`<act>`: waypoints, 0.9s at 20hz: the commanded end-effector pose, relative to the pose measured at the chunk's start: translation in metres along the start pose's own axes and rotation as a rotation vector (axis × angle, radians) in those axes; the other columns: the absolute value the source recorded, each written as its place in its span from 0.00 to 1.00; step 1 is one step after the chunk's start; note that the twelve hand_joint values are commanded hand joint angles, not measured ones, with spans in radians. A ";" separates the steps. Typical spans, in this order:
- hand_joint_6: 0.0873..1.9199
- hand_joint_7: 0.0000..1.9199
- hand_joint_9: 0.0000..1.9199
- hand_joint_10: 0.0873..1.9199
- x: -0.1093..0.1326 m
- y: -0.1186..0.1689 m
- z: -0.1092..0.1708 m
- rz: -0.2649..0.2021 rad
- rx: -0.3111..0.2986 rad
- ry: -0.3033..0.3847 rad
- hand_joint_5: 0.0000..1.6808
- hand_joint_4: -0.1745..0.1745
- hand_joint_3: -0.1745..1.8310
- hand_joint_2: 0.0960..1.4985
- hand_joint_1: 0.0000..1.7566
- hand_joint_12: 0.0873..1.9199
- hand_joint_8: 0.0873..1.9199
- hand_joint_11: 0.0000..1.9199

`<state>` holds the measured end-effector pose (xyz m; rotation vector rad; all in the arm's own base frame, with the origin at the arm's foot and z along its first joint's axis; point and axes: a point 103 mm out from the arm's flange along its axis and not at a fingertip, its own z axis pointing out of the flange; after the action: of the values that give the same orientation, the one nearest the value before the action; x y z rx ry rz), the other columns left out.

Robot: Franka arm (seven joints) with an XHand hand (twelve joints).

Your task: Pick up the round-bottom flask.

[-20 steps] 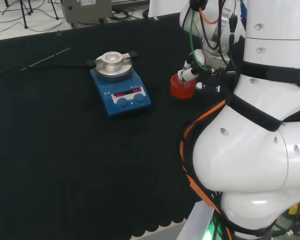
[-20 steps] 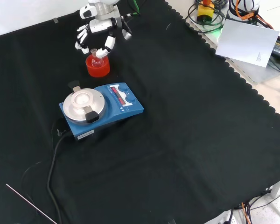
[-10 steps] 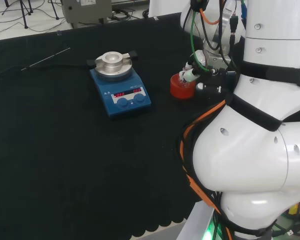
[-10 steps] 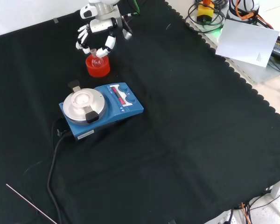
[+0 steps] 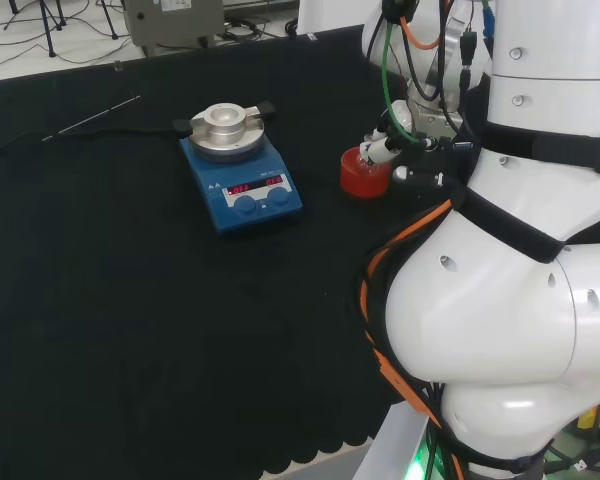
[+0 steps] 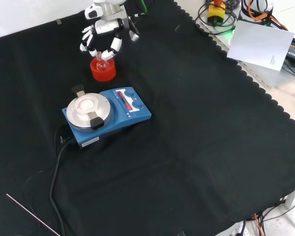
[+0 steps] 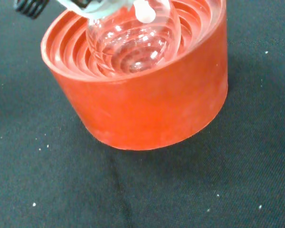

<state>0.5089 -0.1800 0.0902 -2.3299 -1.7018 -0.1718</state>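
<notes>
The round-bottom flask (image 7: 132, 43) is clear glass and sits with its bulb in a red ribbed ring stand (image 7: 147, 107). In the front view the flask (image 6: 103, 62) stands on the stand (image 6: 103, 73) near the cloth's far edge. The hand (image 6: 104, 34) hangs right over it, with its fingers (image 6: 111, 47) curled down round the neck. A white fingertip (image 7: 143, 9) lies against the glass at the flask's shoulder. In the head view the hand (image 5: 398, 140) covers the neck above the stand (image 5: 363, 178). The bulb rests in the stand.
A blue stirrer plate (image 6: 106, 114) with a round metal top stands just in front of the stand in the front view, its black cable (image 6: 56, 162) trailing toward the near edge. A thin rod (image 6: 32, 214) lies at the near left. The arm's white links (image 5: 520, 250) fill the head view's right.
The fingers have drawn in closer round the flask's neck. Flask and stand stay where they were.
</notes>
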 end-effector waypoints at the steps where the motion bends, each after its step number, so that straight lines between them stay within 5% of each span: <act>1: 0.45 0.22 0.29 0.29 0.002 0.000 -0.001 -0.004 -0.001 0.002 0.50 0.38 0.44 0.41 0.50 0.68 0.30 0.10; 18: 0.47 0.21 0.28 0.29 0.012 0.001 0.002 -0.006 -0.003 -0.023 0.45 0.37 0.45 0.39 0.50 0.68 0.30 0.10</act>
<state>0.5141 -0.1703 0.0909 -2.3282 -1.7179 -0.1554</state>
